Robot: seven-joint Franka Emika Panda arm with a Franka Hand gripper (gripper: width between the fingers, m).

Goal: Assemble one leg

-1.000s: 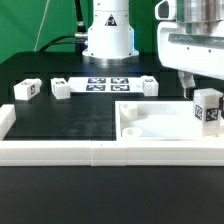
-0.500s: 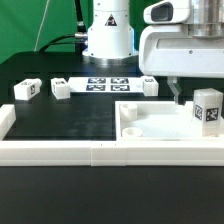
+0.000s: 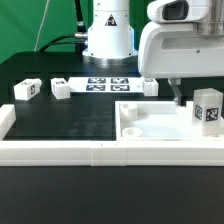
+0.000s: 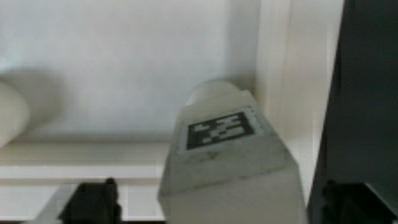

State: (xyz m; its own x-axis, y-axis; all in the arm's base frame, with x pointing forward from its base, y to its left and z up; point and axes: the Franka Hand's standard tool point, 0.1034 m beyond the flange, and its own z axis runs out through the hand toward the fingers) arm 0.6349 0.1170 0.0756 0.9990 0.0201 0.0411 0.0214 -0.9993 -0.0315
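Note:
One leg, a small white peg with a black-and-white tag, stands upright on the large white panel near its right edge in the exterior view. My gripper is at the leg, and one dark finger shows just to that view's left of it. In the wrist view the leg lies between the two dark fingers with a gap on each side. The gripper is open and empty. Three more legs lie on the black mat: two at the left and one behind the panel.
The marker board lies in front of the robot base. A low white rail runs along the mat's front edge. The panel has a round hole near its front left corner.
My gripper has turned in place at the upright leg. The leg has stayed standing on the panel.

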